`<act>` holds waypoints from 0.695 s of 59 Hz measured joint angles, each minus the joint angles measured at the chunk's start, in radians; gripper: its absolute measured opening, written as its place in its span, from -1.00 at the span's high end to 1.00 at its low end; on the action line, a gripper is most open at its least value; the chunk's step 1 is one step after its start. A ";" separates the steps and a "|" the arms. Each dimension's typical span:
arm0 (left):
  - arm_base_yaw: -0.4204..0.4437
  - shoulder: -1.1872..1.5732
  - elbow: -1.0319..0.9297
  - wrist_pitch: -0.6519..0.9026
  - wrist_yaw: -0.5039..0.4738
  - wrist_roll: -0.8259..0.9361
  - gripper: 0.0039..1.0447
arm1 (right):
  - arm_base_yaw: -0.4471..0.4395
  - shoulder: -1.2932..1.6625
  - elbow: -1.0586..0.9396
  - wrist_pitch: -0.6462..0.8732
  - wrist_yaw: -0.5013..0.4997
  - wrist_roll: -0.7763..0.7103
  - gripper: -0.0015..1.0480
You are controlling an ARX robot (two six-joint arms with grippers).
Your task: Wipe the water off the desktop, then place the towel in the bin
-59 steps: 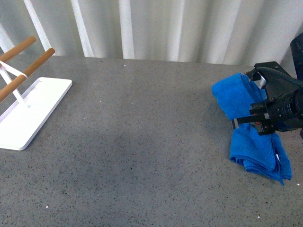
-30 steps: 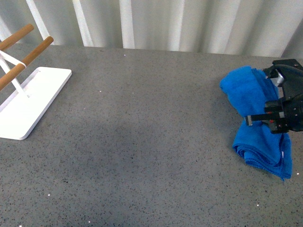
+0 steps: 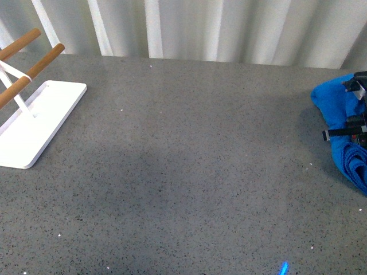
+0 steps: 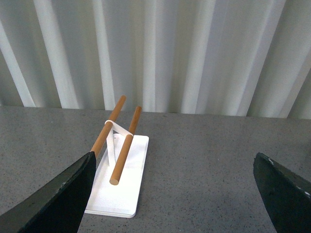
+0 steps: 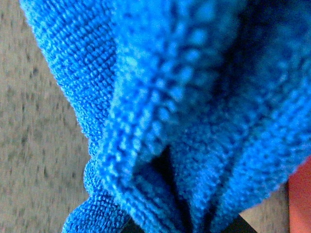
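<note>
Status: right gripper (image 3: pixel 351 127) is clamped on the towel (image 3: pixel 335 109), with the cloth bunched where the jaws pinch it. It sits at the far right edge of the front view over the desktop (image 3: pixel 189 172), partly cut off by the frame. I can't tell whether the cloth touches the surface.

The left gripper (image 4: pixel 175 162) has its fingers (image 4: pixel 56 194) spread wide, with nothing between them and nothing touched.

Right wrist view only: blue folds fill almost the whole frame. There's speckled stone on one side and a salmon-pink corner of the bin (image 5: pixel 300 194) on the other, just beside the cloth.

Left wrist view only: it shows the whole rack (image 4: pixel 119 194), a white base with two wooden rods, standing ahead of the open fingers. The front view crops the rack at far left, well apart from the towel.
</note>
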 joint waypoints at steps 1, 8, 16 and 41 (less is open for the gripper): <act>0.000 0.000 0.000 0.000 0.000 0.000 -0.88 | 0.002 0.016 0.026 0.001 -0.003 -0.003 0.91; 0.000 -0.002 0.000 0.000 0.000 0.000 -0.88 | 0.021 0.085 0.148 0.004 -0.036 -0.018 0.91; 0.000 -0.002 0.000 0.000 0.000 0.000 -0.88 | 0.051 0.152 0.274 -0.019 -0.085 -0.032 0.91; 0.000 -0.002 0.000 0.000 0.000 0.000 -0.88 | 0.289 0.200 0.401 -0.113 -0.271 -0.016 0.91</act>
